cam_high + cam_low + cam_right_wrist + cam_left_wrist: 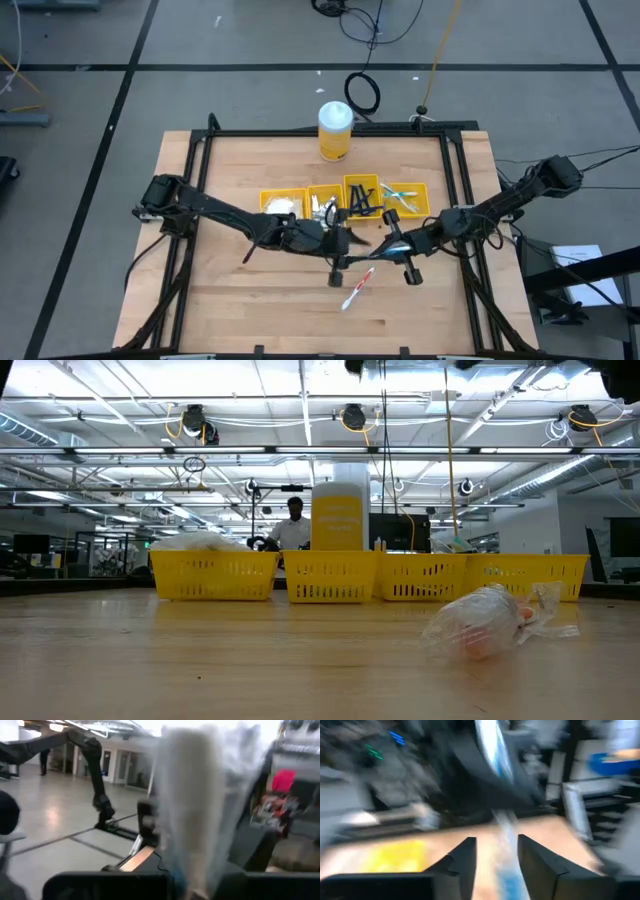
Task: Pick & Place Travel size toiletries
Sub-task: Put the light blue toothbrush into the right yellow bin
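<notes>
Four yellow bins [345, 197] sit in a row across the far half of the bench [250, 310], side by side. The leftmost one holds white puffy packets [282, 205], the next silvery sachets [321, 206], the third dark razors [363, 196], and the rightmost a couple of toothbrushes [402, 196]. From bench level the bins show as a yellow lattice wall, with the tall yellow canister [335, 130] and its white lid standing behind them at the far edge.

Both arms meet just in front of the bins, near the middle of the bench. The right gripper [395, 248] is clenched, and its wrist view is filled by a blurred, crinkly clear wrapper pressed right up against the fingers; what exactly it pinches I can't make out. The left gripper [495, 865] has its fingers parted, with a slim whitish-blue strip running between them in the wrist view.

On the bare wood on the near side of the grippers lies a slim wrapped toothbrush [357, 288], white with a red end, angled diagonally and clear of both grippers. At bench level a crumpled clear packet [490, 622] with something reddish inside rests on the wood in front of the bins.

Cables trail on the floor past the far edge, and a person [293, 525] stands far back in the room.
</notes>
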`<state>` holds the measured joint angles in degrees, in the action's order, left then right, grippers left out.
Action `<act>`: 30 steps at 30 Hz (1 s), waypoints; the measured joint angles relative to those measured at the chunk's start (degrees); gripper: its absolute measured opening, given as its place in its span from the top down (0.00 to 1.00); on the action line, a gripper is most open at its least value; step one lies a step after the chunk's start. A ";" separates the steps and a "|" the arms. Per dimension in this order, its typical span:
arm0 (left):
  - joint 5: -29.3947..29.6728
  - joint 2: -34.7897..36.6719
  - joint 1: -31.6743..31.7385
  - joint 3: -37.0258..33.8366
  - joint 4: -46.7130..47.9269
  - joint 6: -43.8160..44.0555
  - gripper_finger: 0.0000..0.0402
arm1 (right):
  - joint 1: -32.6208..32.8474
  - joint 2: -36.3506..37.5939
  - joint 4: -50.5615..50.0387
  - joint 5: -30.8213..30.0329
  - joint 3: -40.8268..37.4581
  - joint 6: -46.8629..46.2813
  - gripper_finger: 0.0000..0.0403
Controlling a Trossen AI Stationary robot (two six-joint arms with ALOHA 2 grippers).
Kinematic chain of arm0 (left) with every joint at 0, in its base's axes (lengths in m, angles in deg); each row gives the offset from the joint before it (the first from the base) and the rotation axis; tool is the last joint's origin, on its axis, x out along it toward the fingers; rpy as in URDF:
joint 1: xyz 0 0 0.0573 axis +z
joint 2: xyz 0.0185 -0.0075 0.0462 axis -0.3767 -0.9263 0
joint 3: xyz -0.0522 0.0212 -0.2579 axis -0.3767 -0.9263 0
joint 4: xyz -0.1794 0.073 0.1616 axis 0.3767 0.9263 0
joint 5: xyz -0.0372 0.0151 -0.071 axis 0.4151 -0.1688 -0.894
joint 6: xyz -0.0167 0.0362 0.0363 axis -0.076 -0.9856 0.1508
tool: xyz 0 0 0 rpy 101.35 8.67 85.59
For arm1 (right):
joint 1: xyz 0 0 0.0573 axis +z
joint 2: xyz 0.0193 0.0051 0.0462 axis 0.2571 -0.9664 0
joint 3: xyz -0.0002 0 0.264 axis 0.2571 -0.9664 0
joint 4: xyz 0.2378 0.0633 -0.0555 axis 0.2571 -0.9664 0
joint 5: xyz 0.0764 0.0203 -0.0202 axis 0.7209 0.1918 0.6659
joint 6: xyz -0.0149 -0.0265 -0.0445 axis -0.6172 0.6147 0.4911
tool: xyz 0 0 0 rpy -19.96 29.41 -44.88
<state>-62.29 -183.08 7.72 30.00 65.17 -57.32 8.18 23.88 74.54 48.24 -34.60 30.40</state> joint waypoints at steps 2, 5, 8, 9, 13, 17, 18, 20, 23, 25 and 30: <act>6.75 0.10 -1.43 2.22 1.85 -3.77 0.59 | -0.74 -0.11 -0.89 0.57 -0.05 -1.75 0.99; 15.07 0.07 -3.33 4.87 5.33 -7.75 0.47 | -1.63 0.05 -2.11 -0.04 0.00 -2.20 0.99; 21.25 0.65 -5.52 7.18 10.00 -9.11 0.38 | -1.86 0.72 -5.65 -5.39 0.08 -2.19 0.99; 23.24 1.50 -6.49 7.85 12.89 -9.02 0.35 | -1.88 1.69 -8.20 -8.21 0.11 -2.20 0.99; 34.47 5.17 -11.15 8.96 26.49 -1.76 0.28 | -2.74 6.86 -22.88 -24.75 -0.28 -2.10 0.99; 41.69 5.23 -13.03 8.48 44.29 11.26 0.27 | -6.03 14.48 -36.91 -37.09 0.05 -4.20 0.99; 42.94 5.22 -13.24 8.37 47.29 14.58 0.27 | -7.72 16.16 -41.48 -38.55 0.03 -5.32 0.99; 45.08 5.63 -13.53 7.33 51.86 21.12 0.27 | -11.25 18.92 -49.74 -38.61 -0.28 -8.62 0.99; 45.97 5.49 -13.36 3.68 56.11 29.38 0.29 | -15.57 22.23 -59.32 -37.73 0.04 -15.14 0.99; 45.80 5.25 -12.93 0.67 56.12 32.96 0.31 | -17.69 22.98 -66.49 -36.40 -0.04 -19.61 0.99; 45.70 5.40 -12.32 -4.35 52.60 37.11 0.31 | -20.07 23.11 -76.88 -35.34 -0.07 -27.42 0.98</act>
<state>-16.59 -177.68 -4.60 25.65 117.77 -20.21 -11.90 46.99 -2.34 12.90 -34.67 2.99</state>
